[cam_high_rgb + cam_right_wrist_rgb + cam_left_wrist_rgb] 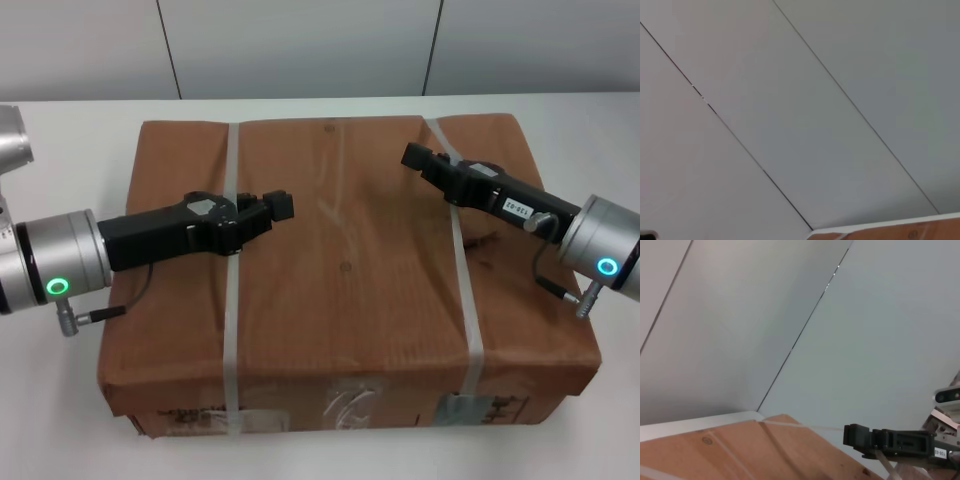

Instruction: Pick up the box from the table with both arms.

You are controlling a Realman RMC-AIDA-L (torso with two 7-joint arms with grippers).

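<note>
The large flat brown cardboard box lies on the white table, bound by a left strap and a right strap; tape and labels show on its near side. My left gripper lies low over the box top, across the left strap. My right gripper lies over the box top at the right strap, near the far right. The left wrist view shows the box top and the right gripper with a strap just under it. The right wrist view shows only an edge of the box.
A grey panelled wall stands behind the table. White tabletop shows to the left, right and behind the box. The box's near side is close to the front of the view.
</note>
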